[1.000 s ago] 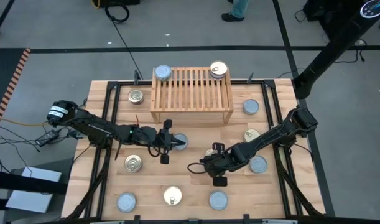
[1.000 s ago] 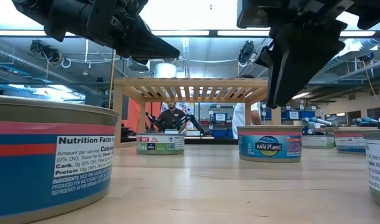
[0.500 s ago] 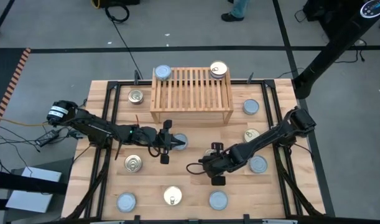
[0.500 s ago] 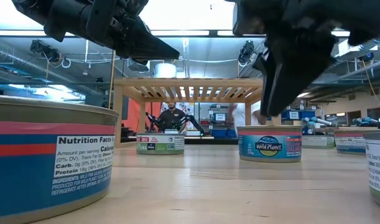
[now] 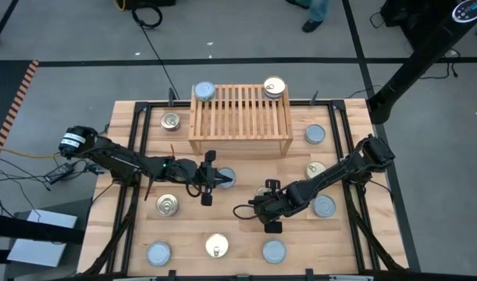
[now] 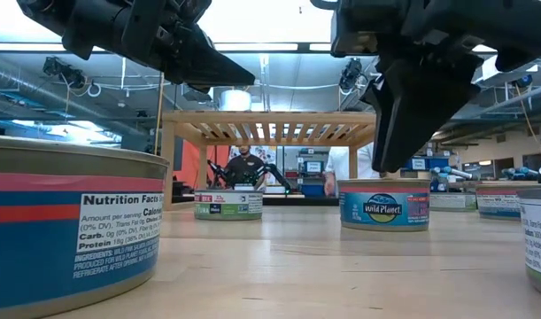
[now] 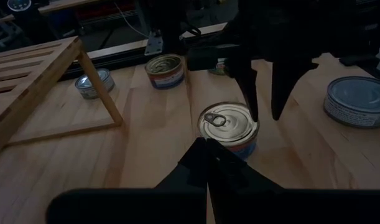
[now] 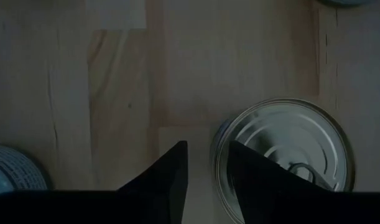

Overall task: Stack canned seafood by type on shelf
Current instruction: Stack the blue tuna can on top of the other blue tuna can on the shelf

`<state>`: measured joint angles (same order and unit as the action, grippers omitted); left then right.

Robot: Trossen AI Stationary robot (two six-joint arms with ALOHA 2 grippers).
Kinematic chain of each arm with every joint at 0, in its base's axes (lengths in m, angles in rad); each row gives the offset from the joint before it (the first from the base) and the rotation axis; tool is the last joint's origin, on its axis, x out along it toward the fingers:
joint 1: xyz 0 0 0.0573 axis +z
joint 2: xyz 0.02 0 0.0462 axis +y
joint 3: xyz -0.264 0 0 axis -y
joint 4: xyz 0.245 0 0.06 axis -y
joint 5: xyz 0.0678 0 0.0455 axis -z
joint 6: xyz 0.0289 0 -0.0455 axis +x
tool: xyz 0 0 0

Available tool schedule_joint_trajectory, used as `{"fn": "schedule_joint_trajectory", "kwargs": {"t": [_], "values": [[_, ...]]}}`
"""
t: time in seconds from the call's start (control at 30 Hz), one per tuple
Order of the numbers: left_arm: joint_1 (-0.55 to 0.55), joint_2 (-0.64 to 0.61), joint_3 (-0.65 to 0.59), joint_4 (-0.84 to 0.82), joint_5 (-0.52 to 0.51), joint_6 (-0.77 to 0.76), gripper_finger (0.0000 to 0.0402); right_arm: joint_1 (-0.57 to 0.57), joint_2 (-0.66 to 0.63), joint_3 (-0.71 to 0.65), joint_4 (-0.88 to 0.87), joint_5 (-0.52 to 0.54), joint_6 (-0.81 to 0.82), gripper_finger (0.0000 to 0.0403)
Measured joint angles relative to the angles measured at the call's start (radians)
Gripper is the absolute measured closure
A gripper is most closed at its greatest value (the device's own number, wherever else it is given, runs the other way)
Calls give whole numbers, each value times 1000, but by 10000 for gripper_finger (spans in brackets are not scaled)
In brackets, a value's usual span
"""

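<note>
Right jaws: the right gripper (image 8: 206, 149) hangs over the table with its fingers partly open; it holds nothing.
Tin under the jaws: a golden pull-tab tin (image 8: 283, 155) stands on the table below. It is not centred: one finger is above its rim, the other is outside of it.
Advice for the grasp: I think the gap is narrower than the tin. Open wider, shift until the tin is between both fingers, then descend straight.
Risk: a finger landing on the lid may push or tip the tin.
Left jaws: the left gripper (image 5: 213, 179) waits just beside, fingers shut and empty.
Goal beyond the jaws: the shelf (image 5: 240, 125) already carries a golden tin (image 5: 274, 87) and a silvery tin (image 5: 204, 91), well apart; stack on the golden one.
</note>
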<state>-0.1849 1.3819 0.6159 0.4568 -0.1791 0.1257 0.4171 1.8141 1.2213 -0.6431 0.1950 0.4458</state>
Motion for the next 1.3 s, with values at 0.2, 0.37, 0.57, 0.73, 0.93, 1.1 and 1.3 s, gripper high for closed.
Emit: {"fn": "schedule_joint_trajectory", "kwargs": {"t": [0.2,0.37,0.57,0.73,0.93,1.1,1.3], "values": [[0,0,0,0,0,0,398,5,0,0,-2,22,-1,275],[0,0,0,0,0,0,398,5,0,0,-4,49,-3,276],[0,0,0,0,0,0,398,5,2,-31,11,50,-3,282],[0,0,0,0,0,0,398,5,2,-53,21,52,2,293],[0,0,0,0,0,0,398,5,1,-53,23,51,-3,332],[0,0,0,0,0,0,398,5,0,-53,23,48,-20,389],[0,0,0,0,0,0,398,3,-1,-44,35,-25,-41,391]]}}
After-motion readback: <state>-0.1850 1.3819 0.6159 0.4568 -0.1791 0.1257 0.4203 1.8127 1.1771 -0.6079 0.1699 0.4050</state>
